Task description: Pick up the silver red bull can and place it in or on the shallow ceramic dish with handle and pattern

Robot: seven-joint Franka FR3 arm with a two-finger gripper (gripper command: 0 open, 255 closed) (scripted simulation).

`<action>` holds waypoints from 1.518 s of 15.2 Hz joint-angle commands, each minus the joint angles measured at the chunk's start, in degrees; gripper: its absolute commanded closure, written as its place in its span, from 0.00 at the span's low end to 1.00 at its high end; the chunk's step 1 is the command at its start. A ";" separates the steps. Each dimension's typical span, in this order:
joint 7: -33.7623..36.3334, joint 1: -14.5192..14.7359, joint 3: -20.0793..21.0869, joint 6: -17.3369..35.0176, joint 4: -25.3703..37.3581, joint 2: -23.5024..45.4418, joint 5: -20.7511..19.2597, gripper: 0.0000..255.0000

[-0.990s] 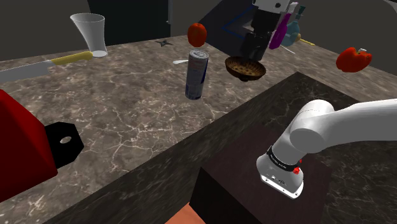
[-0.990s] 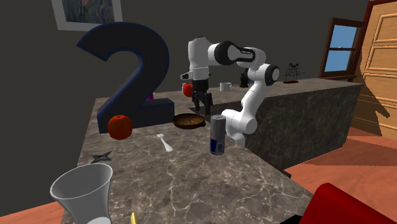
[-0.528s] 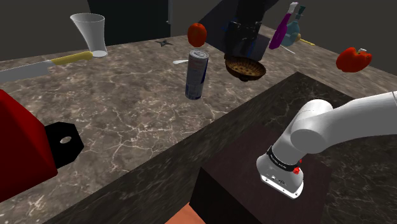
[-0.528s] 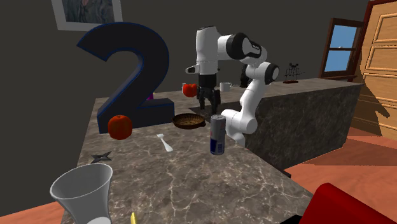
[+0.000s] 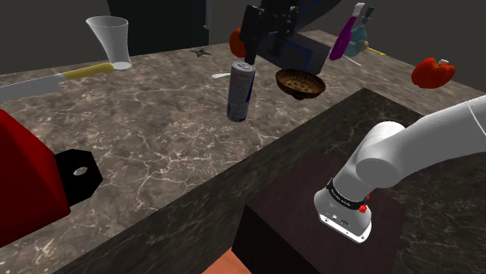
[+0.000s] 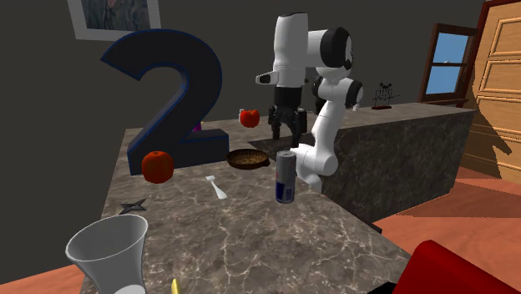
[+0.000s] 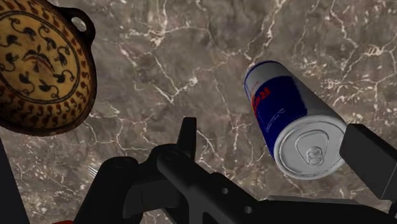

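"Brown veined counter (image 5: 156, 140). Where's the gripper (image 6: 285, 136)?"
"Hovering over it, fingers spread, holding nothing."
"And the patterned dish (image 7: 41, 67)?"
"It sits on the counter."
"The can (image 7: 292, 121)?"
"Upright near the dish, below the gripper, untouched."

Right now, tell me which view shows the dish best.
The wrist view: it looks down into the dish, so the leaf pattern and loop handle are plain. The shoulder view shows its side and rim, beside the can. The second exterior view shows it as a low brown shape past the can.
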 commanded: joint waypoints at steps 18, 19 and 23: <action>4.03 0.31 4.43 5.27 -1.28 2.92 -0.41 0.00; 4.03 0.31 4.43 5.27 -1.28 2.92 -0.41 1.00; 4.03 0.32 4.43 5.29 -1.32 2.90 -0.40 1.00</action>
